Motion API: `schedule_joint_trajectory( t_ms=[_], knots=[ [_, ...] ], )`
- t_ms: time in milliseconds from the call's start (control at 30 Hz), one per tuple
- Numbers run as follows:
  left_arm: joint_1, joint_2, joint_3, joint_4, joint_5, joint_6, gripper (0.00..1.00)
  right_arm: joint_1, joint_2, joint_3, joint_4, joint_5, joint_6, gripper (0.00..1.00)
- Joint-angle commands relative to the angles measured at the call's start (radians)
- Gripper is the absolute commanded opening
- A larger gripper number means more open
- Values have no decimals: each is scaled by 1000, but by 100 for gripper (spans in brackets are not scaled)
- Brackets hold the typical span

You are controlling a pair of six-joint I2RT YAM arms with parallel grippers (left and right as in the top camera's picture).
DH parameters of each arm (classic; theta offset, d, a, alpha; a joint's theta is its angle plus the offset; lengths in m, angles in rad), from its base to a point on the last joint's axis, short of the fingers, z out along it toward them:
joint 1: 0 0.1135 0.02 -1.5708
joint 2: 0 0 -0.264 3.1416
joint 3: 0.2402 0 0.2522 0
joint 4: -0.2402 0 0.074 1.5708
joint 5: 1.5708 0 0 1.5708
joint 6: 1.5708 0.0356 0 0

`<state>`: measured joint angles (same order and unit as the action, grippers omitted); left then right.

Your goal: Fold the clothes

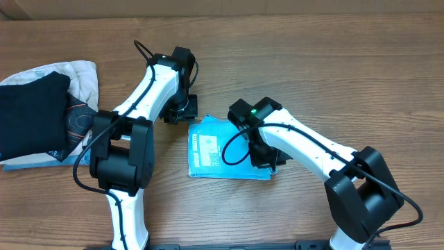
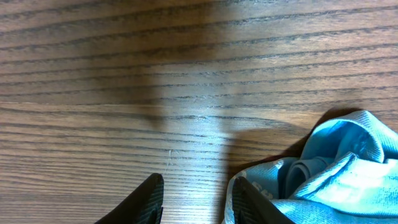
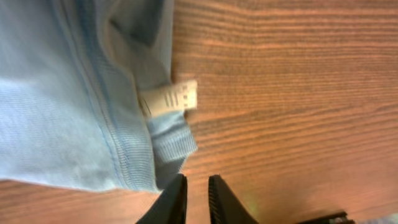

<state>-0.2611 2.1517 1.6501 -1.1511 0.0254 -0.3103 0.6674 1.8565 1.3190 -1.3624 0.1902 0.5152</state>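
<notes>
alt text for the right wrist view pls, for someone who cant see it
A folded light blue cotton T-shirt fills the left of the frame on a brown wood-grain table, its ribbed hem edge and a small white sewn-in label facing the bare wood. At the bottom edge, the right claw has its dark fingers nearly together beside the hem, holding nothing visible.

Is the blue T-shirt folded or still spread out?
Folded: the blue T-shirt lies as a compact rectangle on the table, layered edges showing in the right wrist view.

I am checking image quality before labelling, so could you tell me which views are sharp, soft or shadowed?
Overhead: evenly lit, sharp on the T-shirt. Left wrist: wood grain crisp, a broad soft shadow across the table, dark fingers cut off at the bottom. Right wrist: the white tag is slightly blurred.
</notes>
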Motion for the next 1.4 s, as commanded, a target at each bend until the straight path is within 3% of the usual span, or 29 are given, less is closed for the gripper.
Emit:
schedule_joint_trajectory(
  t_ms=[0, 267, 500, 767, 1067, 1267, 1367],
  knots=[
    [-1, 19, 7, -1, 8, 19, 39, -2, 3, -3, -13, -11, 16, 16],
    [-1, 17, 31, 1, 0, 40, 36, -2, -14, -1, 9, -56, 50, 8],
    [-1, 6, 238, 11, -13, 130, 42, 0, -71, 0, 50, -267, -79, 15],
    [-24, 34, 231, 119, 127, 244, 44, 0, -70, -75, 116, -288, -78, 21],
    [-50, 113, 224, 26, 132, 259, 44, -26, -69, -243, 292, -283, -78, 24],
    [-50, 201, 224, -140, 127, 262, 42, -90, -69, -272, 327, -208, -78, 27],
    [-47, 243, 224, -236, 120, 262, 31, -137, -69, -272, 355, -164, -79, 27]
  ],
)
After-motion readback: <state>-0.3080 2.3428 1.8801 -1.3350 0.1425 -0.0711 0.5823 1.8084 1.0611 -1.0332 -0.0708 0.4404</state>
